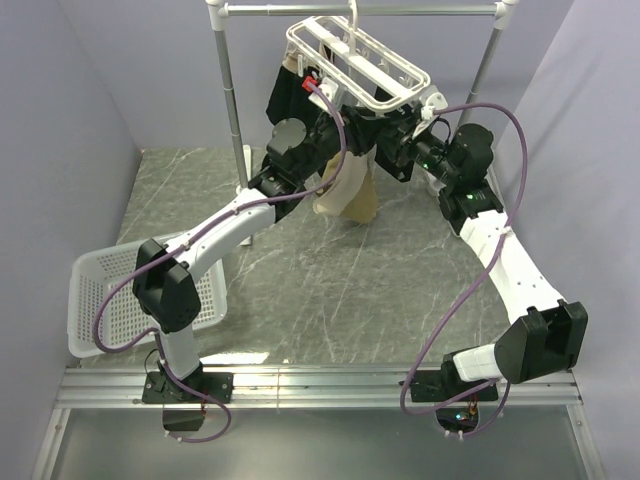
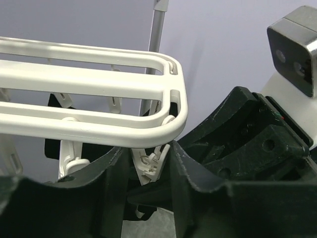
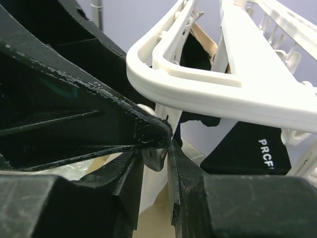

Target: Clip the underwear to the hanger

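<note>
Tan underwear (image 1: 347, 195) hangs near the far edge of the desk, just under the white hanger (image 1: 360, 70). Your right gripper (image 3: 157, 158) has its jaws pinched on the cloth. Your left gripper (image 2: 147, 171) sits either side of a clip (image 2: 154, 159) — I cannot tell if it squeezes. Push the cloth deep into the clip — then let go slowly.

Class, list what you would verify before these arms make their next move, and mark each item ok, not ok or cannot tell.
1. Hanger hooked on the pole rack: ok.
2. Clip between the left pincer and its fingers: ok.
3. Underwear hanging under the hanger: ok.
4. Underwear edge inside a clip: cannot tell.
5. Right pincer shut: cannot tell.
</note>
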